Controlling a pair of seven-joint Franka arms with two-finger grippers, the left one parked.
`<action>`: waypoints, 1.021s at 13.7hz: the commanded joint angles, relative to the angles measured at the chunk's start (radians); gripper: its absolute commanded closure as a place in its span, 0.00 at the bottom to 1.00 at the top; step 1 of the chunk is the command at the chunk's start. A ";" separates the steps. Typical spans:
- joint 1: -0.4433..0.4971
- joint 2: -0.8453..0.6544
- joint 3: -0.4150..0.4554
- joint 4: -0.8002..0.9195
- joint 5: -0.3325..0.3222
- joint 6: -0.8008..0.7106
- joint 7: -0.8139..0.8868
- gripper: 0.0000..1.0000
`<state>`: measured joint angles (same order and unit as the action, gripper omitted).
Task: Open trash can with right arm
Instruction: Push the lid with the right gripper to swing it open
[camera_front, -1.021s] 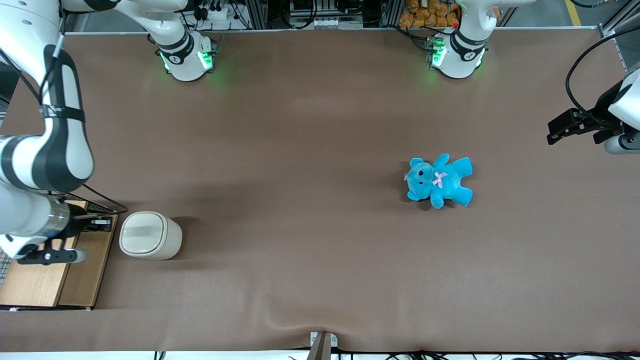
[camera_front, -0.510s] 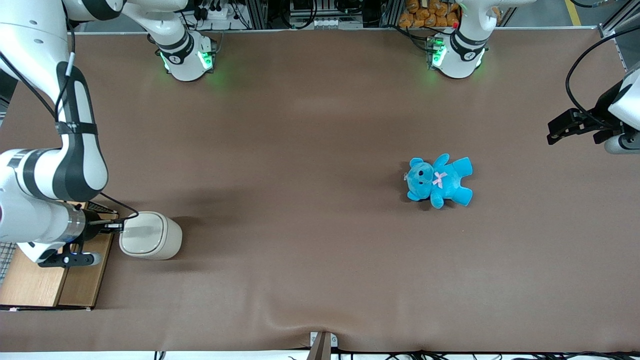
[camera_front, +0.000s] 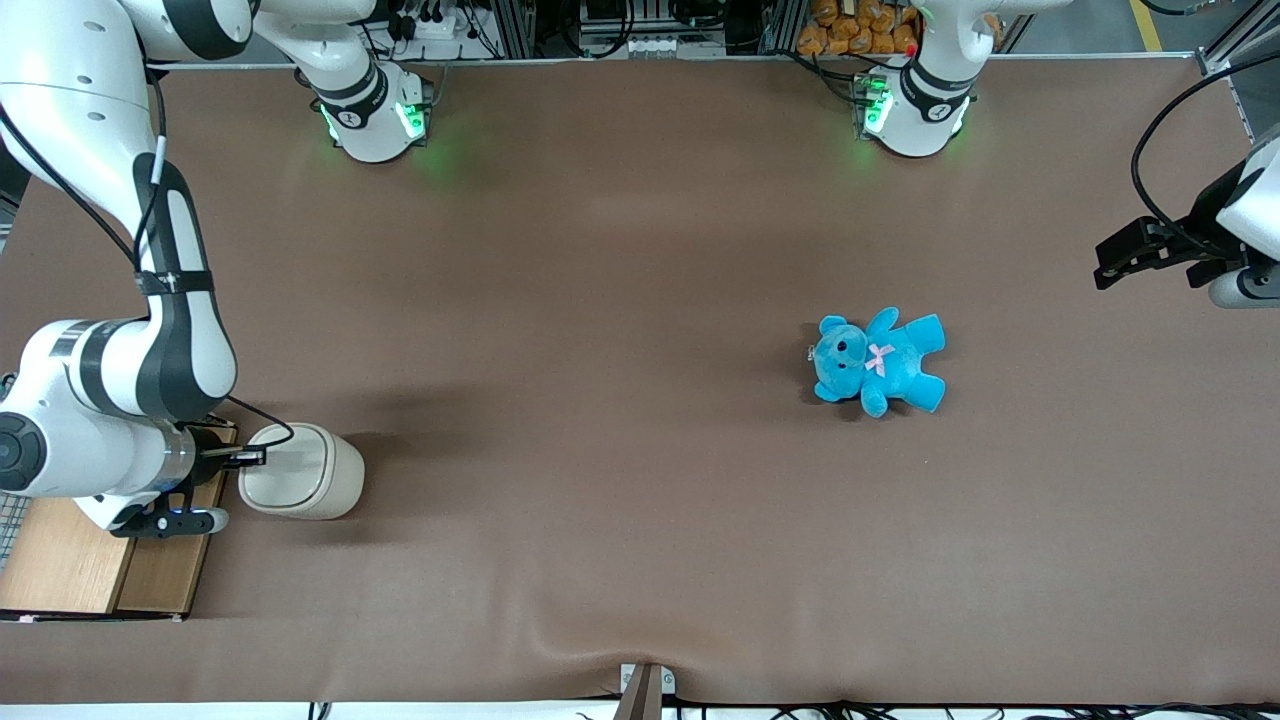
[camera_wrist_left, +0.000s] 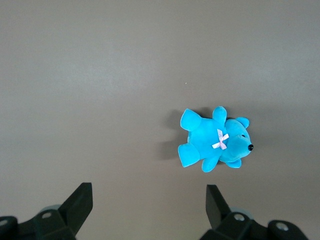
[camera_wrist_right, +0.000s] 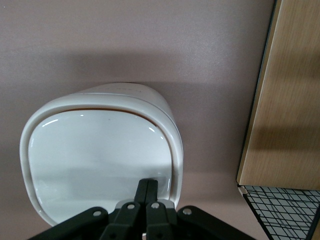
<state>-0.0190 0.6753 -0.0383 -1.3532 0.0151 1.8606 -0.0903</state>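
The cream-white trash can (camera_front: 305, 472) stands near the working arm's end of the table, its flat rounded lid (camera_wrist_right: 100, 160) down. My right gripper (camera_front: 258, 458) is shut with nothing between its fingers; its tips sit over the lid's edge on the side toward the wooden box. In the right wrist view the gripper (camera_wrist_right: 148, 184) shows its two black fingers pressed together over the lid's rim. Whether the tips touch the lid I cannot tell.
A wooden box with wire mesh (camera_front: 90, 560) stands beside the can, partly under my arm; it also shows in the right wrist view (camera_wrist_right: 285, 100). A blue teddy bear (camera_front: 878, 361) lies toward the parked arm's end of the table.
My right arm has moved toward the trash can; the gripper went from over the wooden box to the lid's edge. The can and the bear have not moved.
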 joint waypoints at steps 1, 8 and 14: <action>-0.010 0.021 0.006 -0.009 0.002 0.014 0.000 1.00; -0.015 0.047 0.006 -0.010 0.003 0.026 -0.008 1.00; 0.002 -0.063 0.006 -0.006 -0.009 0.012 0.004 1.00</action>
<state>-0.0235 0.6658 -0.0374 -1.3450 0.0162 1.8660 -0.0903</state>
